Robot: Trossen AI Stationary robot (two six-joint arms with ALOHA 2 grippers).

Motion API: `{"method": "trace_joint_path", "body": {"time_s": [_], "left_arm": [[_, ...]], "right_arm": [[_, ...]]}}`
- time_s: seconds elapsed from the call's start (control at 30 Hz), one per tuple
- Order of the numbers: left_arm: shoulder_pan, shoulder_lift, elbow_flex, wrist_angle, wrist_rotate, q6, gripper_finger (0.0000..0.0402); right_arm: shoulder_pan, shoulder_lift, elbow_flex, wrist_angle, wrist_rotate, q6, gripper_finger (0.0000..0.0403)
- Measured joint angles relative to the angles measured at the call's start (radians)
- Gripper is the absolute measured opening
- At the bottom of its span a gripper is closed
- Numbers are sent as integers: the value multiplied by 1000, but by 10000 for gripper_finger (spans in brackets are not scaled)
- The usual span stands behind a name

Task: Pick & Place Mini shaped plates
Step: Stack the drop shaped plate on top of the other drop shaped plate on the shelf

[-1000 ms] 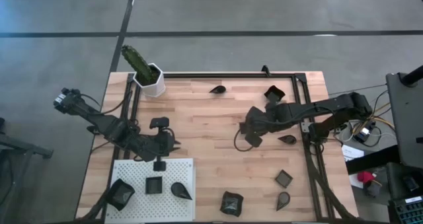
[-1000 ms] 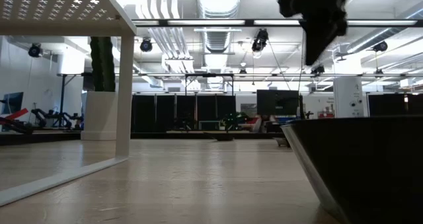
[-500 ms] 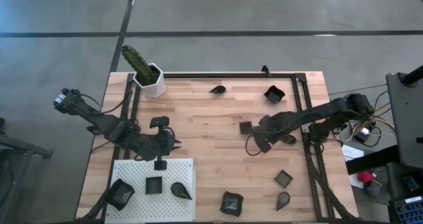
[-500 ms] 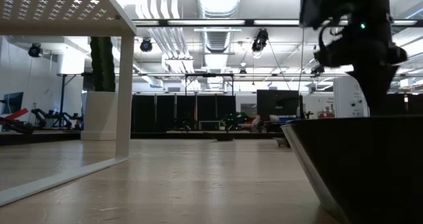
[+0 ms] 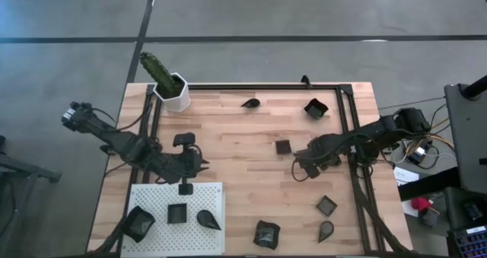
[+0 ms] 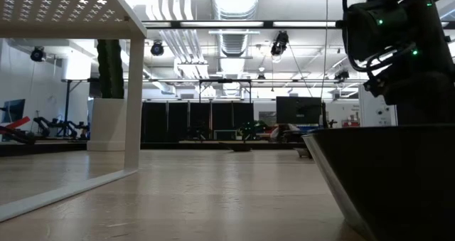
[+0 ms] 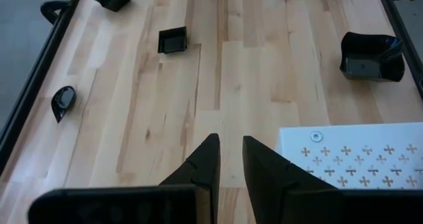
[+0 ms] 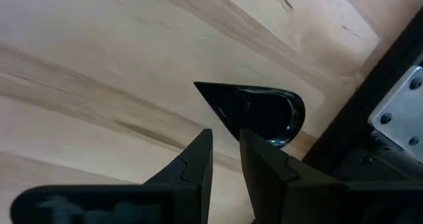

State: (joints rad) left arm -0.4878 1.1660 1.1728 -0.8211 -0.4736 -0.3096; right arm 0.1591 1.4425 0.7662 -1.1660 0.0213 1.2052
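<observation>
White perforated board [image 5: 156, 197] at front left holds three mini plates: a wavy-edged one [image 5: 138, 223], a small square one [image 5: 177, 213] and a teardrop [image 5: 208, 220]. That looks like the done part, if the board is the target.

Left gripper [image 5: 185, 188] hangs over the board's back edge, jaws narrow with a slim gap, nothing between them in the left wrist view.

Left to do, all on bare wood [image 5: 236, 174]: a teardrop [image 5: 249, 103] near the back rail, a wavy plate [image 5: 266, 234] at the front edge, a small square [image 5: 283, 146] mid-table, another wavy plate at back right, another square [image 5: 326, 205] and a teardrop [image 5: 326, 230] at front right.

Right gripper [image 5: 302, 171] sits low on the table's right side, beside the rail. Its wrist view shows one more teardrop plate [image 8: 261, 110] just past the fingertips [image 8: 198, 151], lying flat, not gripped. Jaws narrow, empty.

Roughly a third placed; next pick looks like that teardrop.
</observation>
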Motion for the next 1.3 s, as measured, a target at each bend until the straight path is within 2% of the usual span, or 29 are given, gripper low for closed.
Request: {"method": "trace_joint_path", "body": {"time_s": [0.27,0.5,0.77,1.1,1.3], "left_arm": [[14,0,0,0,0,0,60],[17,0,0,-1,0,0,62],[17,0,0,-1,0,14,62],[18,0,4,0,0,19,62],[19,0,5,2,0,21,62]], "right_arm": [[3,0,-2,6,4,-84,63],[3,0,-20,32,5,-141,71],[2,0,-73,47,5,-151,79],[2,0,-79,69,21,-167,65],[2,0,-111,144,42,-202,64]]}}
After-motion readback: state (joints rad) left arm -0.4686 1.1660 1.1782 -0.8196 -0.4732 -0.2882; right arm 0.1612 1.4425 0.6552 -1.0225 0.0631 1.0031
